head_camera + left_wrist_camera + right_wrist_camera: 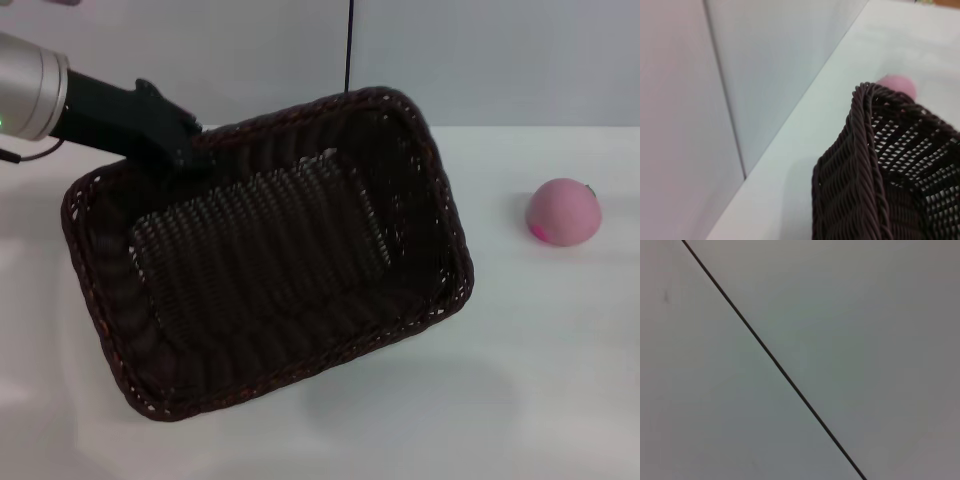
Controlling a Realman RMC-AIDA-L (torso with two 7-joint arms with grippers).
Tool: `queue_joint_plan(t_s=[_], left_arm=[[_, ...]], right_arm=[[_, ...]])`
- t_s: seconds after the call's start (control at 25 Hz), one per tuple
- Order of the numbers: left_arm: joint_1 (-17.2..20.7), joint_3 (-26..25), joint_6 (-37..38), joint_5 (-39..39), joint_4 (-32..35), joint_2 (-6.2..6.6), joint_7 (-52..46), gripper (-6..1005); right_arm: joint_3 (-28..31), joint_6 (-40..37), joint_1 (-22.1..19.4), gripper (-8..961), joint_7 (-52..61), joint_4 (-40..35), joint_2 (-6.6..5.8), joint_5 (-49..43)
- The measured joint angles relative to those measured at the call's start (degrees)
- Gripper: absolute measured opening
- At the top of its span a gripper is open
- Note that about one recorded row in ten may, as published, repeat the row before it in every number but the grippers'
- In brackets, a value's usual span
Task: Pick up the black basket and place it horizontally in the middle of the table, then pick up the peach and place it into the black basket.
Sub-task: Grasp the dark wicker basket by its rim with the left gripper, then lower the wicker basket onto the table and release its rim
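Right now your left end effector (pixel 190 150) is clamped on the far rim of the large, very dark woven wicker basket (pixel 270 270), near its far-left corner, and the basket hangs skewed over the wide white table (pixel 560 350), its long side running diagonally and its floor tipped toward the head camera. It looks lifted, judging by the soft shadow under its near-right edge, though you cannot confirm the gap from the head view alone. To finish this step well, turn the wrist until the long sides lie parallel to the table's front edge, level the floor, carry it toward the table's middle, and lower it flat before you let go; a one-corner hold on a wide basket will swing, so move slowly. Keep clear of the small matte pink peach (pixel 565 212), which sits on the table well to the basket's right. The left wrist view gives you the braided rim close up, with the peach (pixel 897 84) peeking just past it, and the wall's seam. The right wrist view shows only pale wall with a dark line; your right end effector appears in no view.
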Motion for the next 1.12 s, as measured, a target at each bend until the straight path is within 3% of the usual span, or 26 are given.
queue_joint_plan(t_s=[0.48,0.64,1.12], left_arm=[[-1.25,-0.79,4.23,-5.24,0.81,0.87,5.91,196],[-4.89,-0.80,7.61,-5.76,-0.89,1.53,9.89,209],[-9.36,-0.84,8.27,-4.77,-6.81,0.33,16.84,246]], right_arm=[[0.60,-0.07,-0.13,676,0.05,1.06,0.04,0.00],[0.60,-0.14,0.06,675,0.07,1.30,0.04,0.01],[0.60,-0.43,-0.54,672,0.09,1.35,0.05,0.06]])
